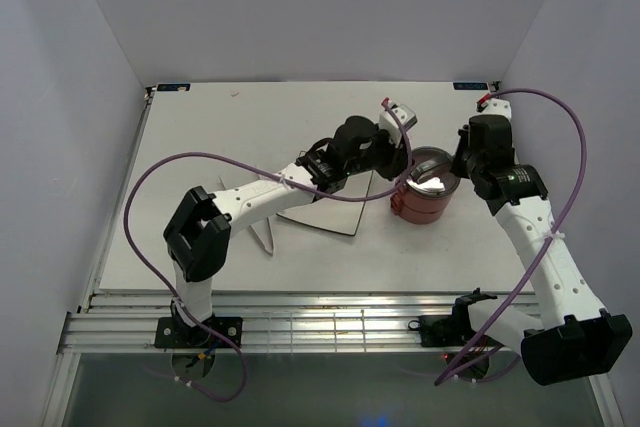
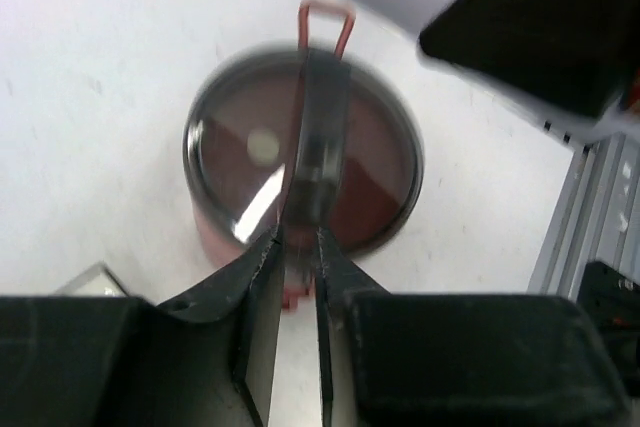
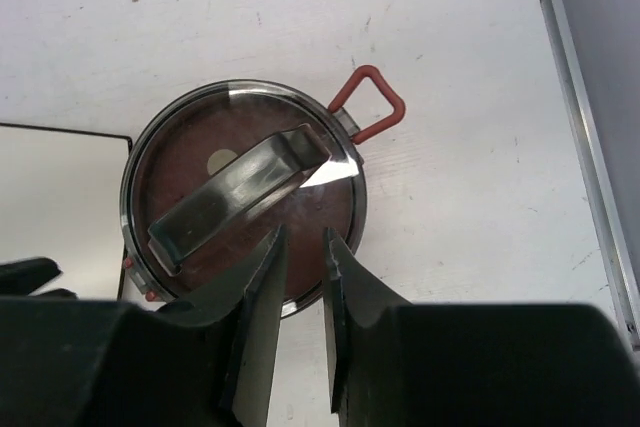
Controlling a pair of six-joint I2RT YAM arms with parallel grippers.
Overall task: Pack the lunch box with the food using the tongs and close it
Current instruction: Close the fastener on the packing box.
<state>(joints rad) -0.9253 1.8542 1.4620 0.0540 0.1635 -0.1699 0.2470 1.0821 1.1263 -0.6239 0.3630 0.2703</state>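
Observation:
The lunch box (image 1: 425, 192) stands stacked and dusty-red on the table, topped by a shiny-rimmed lid (image 3: 245, 202) with a metal strap handle (image 3: 240, 192) across it. My left gripper (image 1: 400, 162) is at its left side. In the left wrist view this gripper (image 2: 298, 237) has a narrow gap between its fingers, and the blurred strap's (image 2: 318, 147) near end lies right at the tips. My right gripper (image 3: 303, 242) hovers over the lid's right rim, slightly open with nothing in it. The tongs (image 1: 266, 237) lie on the table left of the plate. The food is hidden.
A white square plate (image 1: 330, 205) lies just left of the lunch box, under the left arm. Red wire side handles (image 3: 372, 102) stick out from the box. The table's metal rail (image 3: 590, 147) runs along the right edge.

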